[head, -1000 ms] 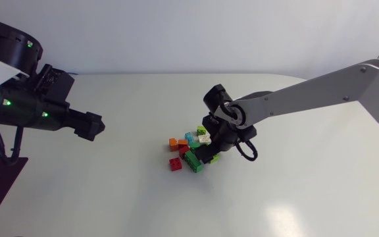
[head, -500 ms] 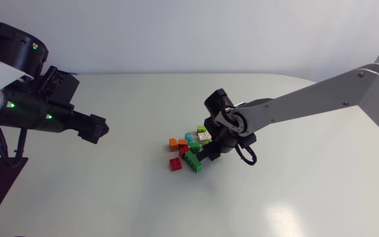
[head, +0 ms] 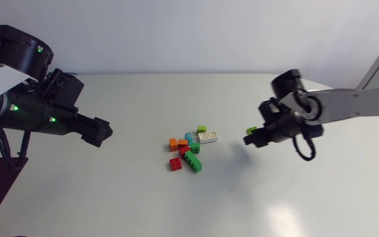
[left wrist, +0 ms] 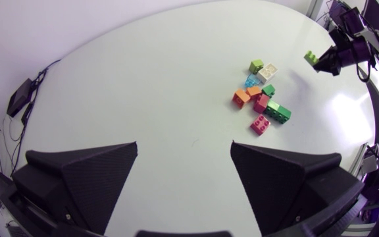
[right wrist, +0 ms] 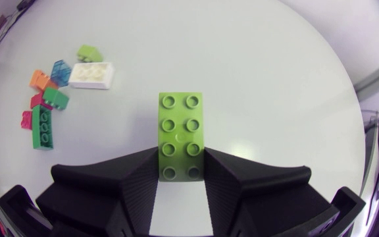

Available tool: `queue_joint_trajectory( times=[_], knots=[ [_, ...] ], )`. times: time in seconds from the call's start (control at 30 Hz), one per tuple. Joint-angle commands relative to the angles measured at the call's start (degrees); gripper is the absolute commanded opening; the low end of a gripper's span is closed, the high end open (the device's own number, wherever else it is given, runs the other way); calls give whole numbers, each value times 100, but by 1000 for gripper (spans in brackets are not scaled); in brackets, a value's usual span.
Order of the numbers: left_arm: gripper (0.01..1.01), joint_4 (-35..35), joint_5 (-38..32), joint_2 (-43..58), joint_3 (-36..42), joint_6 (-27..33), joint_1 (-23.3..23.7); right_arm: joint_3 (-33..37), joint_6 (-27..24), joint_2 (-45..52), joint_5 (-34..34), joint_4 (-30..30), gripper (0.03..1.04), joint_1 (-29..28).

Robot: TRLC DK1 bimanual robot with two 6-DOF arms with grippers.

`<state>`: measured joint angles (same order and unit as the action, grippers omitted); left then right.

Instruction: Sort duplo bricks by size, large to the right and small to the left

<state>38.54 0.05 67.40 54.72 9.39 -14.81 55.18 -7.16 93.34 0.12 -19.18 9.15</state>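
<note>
My right gripper (head: 252,137) is shut on a long lime-green duplo brick (right wrist: 181,135), held just above the table to the right of the pile; the brick (head: 251,130) sticks out ahead of the fingers. The pile sits mid-table: a white brick (head: 208,137), a small lime brick (head: 202,130), a teal one (head: 189,137), an orange one (head: 174,142), a red one (head: 176,164) and a long green one (head: 193,162). My left gripper (head: 104,131) hangs open and empty, well left of the pile (left wrist: 262,102).
Bare white table (head: 110,191) surrounds the pile on all sides. Its right edge curves round beyond my right gripper (right wrist: 181,164). A small dark box with a cable (left wrist: 20,97) lies near the table's far edge in the left wrist view.
My right gripper closed on the lime brick at the pile and carried it off to the right, uncovering the white brick. My left arm edged slightly rightward.
</note>
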Motion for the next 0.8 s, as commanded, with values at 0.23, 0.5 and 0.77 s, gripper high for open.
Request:
queue_joint_trajectory(
  times=[0.23,0.5,0.77],
  knots=[
    [987,-172,47,46,-286,-121,-286,-816,-1068,105,-636,169,52,-2321],
    [987,-172,47,46,-321,-148,-347,-1194,-1191,290,-513,784,430,-2506],
    [987,-172,47,19,-348,-104,-347,-1062,-1051,281,-337,784,993,-2339]
  ],
)
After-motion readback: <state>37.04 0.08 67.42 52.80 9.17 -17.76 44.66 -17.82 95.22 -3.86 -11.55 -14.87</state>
